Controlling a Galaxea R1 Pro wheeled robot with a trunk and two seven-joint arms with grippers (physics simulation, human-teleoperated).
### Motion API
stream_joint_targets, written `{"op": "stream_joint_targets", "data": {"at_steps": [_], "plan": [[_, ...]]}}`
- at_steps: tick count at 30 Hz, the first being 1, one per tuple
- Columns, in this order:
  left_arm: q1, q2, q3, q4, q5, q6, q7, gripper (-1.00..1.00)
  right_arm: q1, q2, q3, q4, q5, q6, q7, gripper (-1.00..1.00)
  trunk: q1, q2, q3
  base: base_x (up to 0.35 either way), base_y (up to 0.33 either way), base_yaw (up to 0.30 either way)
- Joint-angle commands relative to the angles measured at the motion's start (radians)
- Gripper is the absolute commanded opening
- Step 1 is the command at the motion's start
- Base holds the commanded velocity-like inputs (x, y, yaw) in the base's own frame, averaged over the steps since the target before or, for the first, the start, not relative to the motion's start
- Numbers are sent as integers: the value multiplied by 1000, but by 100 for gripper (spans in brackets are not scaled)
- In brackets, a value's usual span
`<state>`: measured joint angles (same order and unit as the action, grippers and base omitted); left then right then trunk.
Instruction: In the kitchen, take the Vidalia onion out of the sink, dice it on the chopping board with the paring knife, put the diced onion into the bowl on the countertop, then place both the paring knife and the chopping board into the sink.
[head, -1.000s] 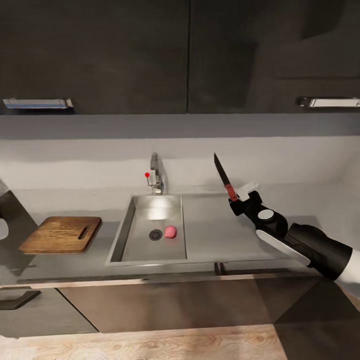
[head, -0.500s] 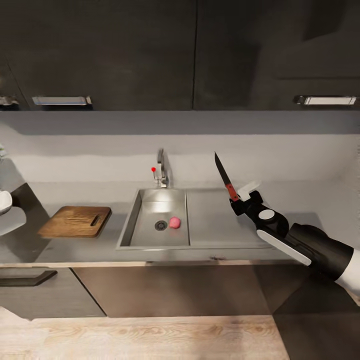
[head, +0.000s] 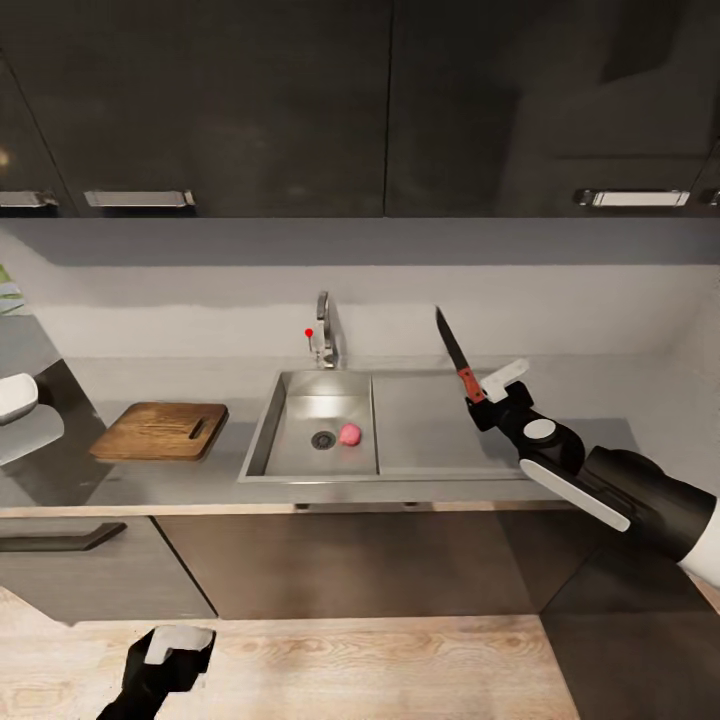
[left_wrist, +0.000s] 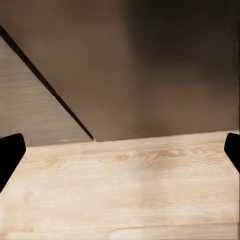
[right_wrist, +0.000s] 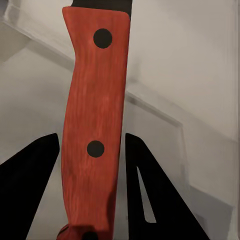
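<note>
Head view: right pincer (head: 484, 398) raised over the drainboard—clamping the paring knife (head: 457, 357), blade up.

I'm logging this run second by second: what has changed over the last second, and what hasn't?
The camera has pulled back and shifted, so the sink and chopping board look smaller and more floor shows; they did not move themselves. The left gripper has come into view low over the floor. The right gripper stays shut on the paring knife, blade up. The onion still lies by the drain.
</note>
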<state>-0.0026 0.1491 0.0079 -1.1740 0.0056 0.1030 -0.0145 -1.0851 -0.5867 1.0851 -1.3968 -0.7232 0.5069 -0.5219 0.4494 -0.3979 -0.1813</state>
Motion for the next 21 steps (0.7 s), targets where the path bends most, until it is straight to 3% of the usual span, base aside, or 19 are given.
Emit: {"op": "stream_joint_targets", "data": {"at_steps": [1,5,9,12,15,21], "plan": [[0,2,5,-90,1,77,-15,100,-2,-3,4,-1,-8,1,-10,-100,1,-2,-2,-2,0,0],[1,3,50,-328,1,296,-110,100,-2,-13,4,-1,-9,1,-10,-100,1,-2,-2,0,0,0],[-3,2,71,-399,1,379,-210,100,-2,-17,4,1,-8,1,-11,-100,1,-2,-2,0,0,0],[-25,1,75,-412,1,411,-232,100,-2,-19,4,6,-7,1,-14,-100,1,-2,-2,0,0,0],[-106,0,76,-416,1,463,-240,100,-2,-20,7,16,-7,0,-15,-100,1,-2,-2,0,0,0],[-328,-2,76,-418,2,672,-287,100,-2,-21,11,28,-7,-1,-15,-100,1,-2,-2,0,0,0]]}}
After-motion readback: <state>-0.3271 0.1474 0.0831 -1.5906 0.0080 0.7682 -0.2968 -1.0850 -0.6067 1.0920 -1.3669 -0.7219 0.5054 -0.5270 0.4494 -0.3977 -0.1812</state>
